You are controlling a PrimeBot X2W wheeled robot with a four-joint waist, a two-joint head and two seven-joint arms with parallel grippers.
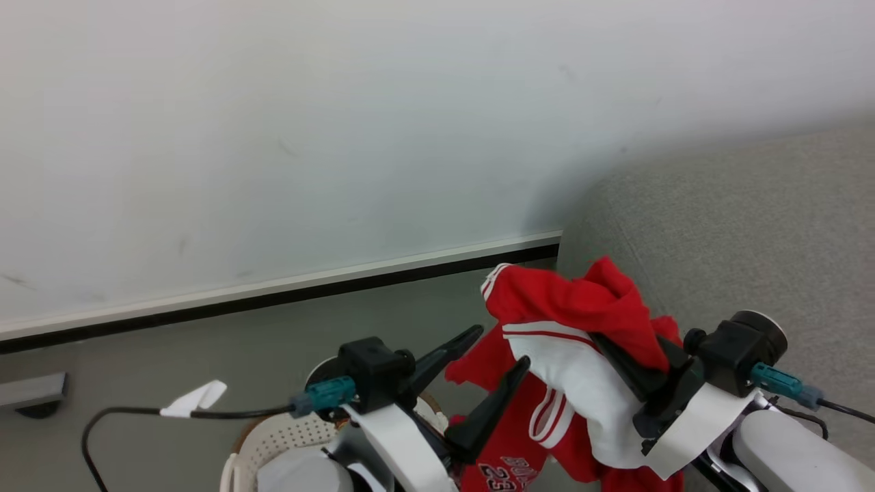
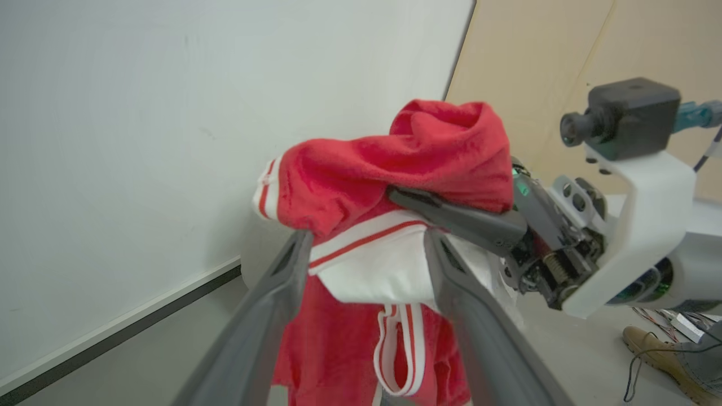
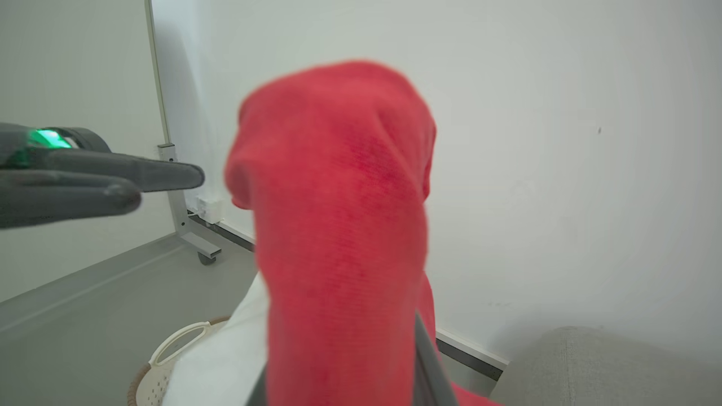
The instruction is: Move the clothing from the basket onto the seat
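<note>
My right hand (image 1: 608,345) is clenched on the clothing (image 1: 581,307). Its dark fingers are pinched into a bunched red fold near the top of the garment, and the tips are buried under the cloth. My left hand (image 1: 502,347) is released, its two fingers spread wide. A white panel with red stripes hangs between them, not gripped; I cannot tell whether it brushes them.

The clothing hangs from that one grip with its long axis running down. The red bunch sits on top, the white panel lies under it, and the tail with the dark printed numbers trails low between my two arms. It is up out of the basket (image 1: 287,430), whose perforated cream wall shows near me at lower left, below my left wrist.

The seat (image 1: 752,239) lies to the right and farther off. Its rounded grey arm begins just behind the raised cloth. My right arm is the nearer one and the one carrying the load, so I judge that the coming move is a swing rightward and away from me. The hanging tail will need to clear the seat's edge.

Beyond is grey floor (image 1: 205,342), a pale wall (image 1: 273,137) with a dark skirting line, and a shoe (image 2: 648,344) on the floor.
</note>
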